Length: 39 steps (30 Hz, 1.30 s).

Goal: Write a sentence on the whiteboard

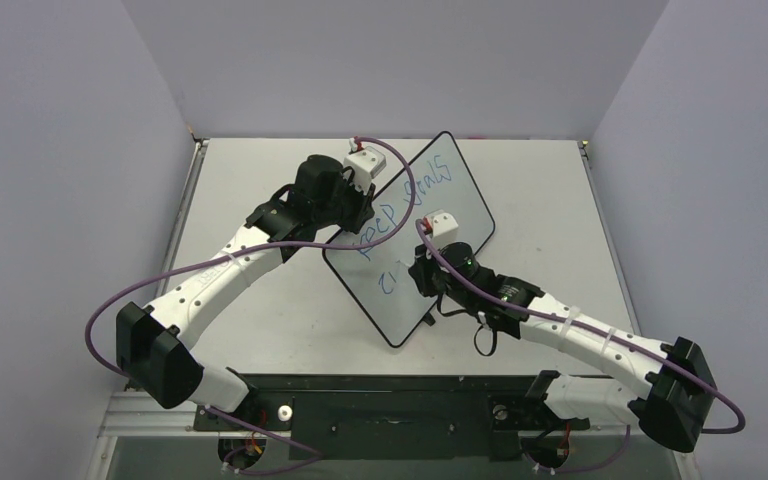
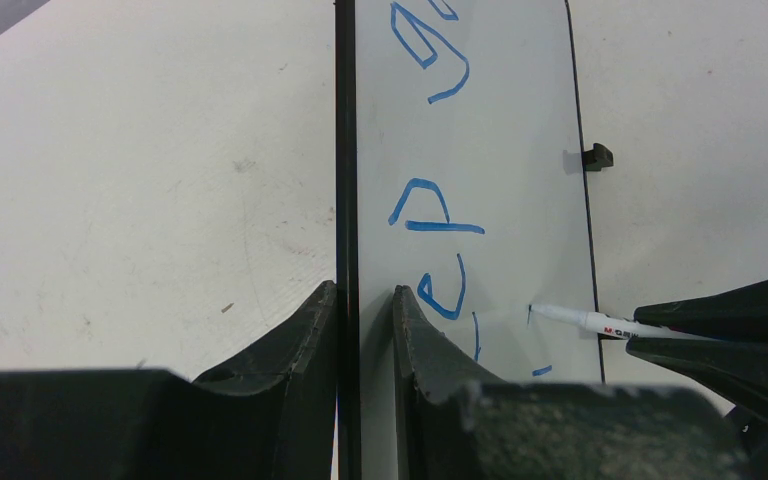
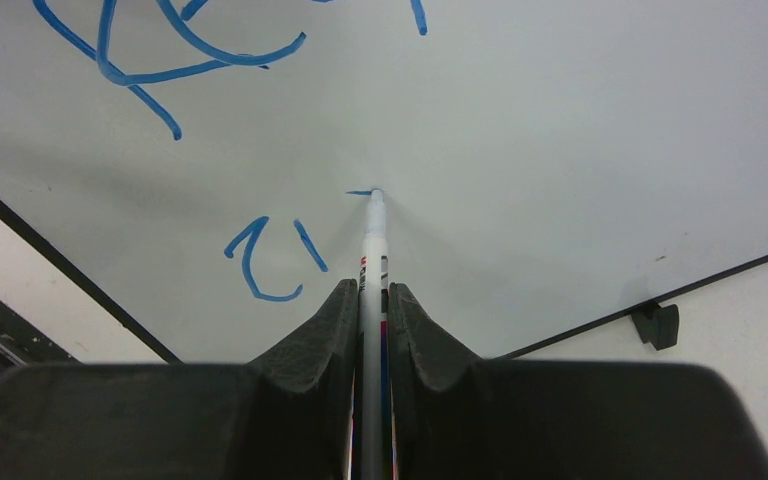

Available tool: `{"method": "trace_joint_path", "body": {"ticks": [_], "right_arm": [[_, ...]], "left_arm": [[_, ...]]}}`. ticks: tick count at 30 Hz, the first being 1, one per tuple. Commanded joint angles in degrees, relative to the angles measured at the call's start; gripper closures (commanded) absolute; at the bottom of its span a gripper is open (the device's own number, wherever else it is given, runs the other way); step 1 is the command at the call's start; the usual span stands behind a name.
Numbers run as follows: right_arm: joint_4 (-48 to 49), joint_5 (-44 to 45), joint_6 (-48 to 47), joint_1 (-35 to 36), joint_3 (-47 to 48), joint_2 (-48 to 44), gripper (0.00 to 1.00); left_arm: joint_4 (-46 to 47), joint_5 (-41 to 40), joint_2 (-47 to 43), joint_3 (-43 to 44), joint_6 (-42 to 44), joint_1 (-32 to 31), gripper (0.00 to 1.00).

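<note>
The whiteboard (image 1: 465,195) lay diagonally across the middle of the table (image 1: 260,180), one corner near the far edge, its blue sentence (image 1: 430,182) reading "keep goals", with what looks like "21" begun beneath. The left gripper (image 2: 360,300) pinched its long edge. The right gripper (image 3: 372,295) clamped a white marker (image 3: 373,235), tip touching the board, red print illegible.

Table (image 1: 550,190): pale grey matte top, walled on 3 sides by plain lilac panels. Metal rail (image 1: 188,215) along left edge, matching one on right. Black base plate (image 1: 390,405) across near edge. Faint scuffs and small dark specks (image 2: 228,308) on surface in left wrist view.

Whiteboard (image 1: 457,197) sits on table near centre, turned diagonal to edges; cannot tell if fully flat. Black clip foot (image 3: 657,323) on long edge rests against tabletop. Blue sentence (image 1: 430,172) in 2 uneven lines.
</note>
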Motion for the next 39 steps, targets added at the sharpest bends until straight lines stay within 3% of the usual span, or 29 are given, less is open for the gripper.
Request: {"method": "trace_joint_path", "body": {"ticks": [1, 13, 23, 39], "right_arm": [[0.14, -0.18, 1.12, -0.29, -1.28, -0.21, 1.0], [-2.43, -0.92, 2.21, 0.04, -5.02, -3.41, 1.0], [-4.21, -1.29, 1.33, 1.83, 1.77, -5.96, 1.0], [-0.01, -5.18, 2.07, 5.74, 9.09, 1.3, 1.0]], "left_arm": [[-7.06, 3.02, 0.37, -1.89, 2.9, -2.44, 1.0], [-7.06, 3.04, 0.24, -1.89, 2.91, -2.44, 1.0], [-7.06, 2.91, 0.32, -1.8, 2.92, -2.43, 1.0], [-7.15, 2.99, 0.18, -1.87, 2.93, -2.4, 1.0]]}}
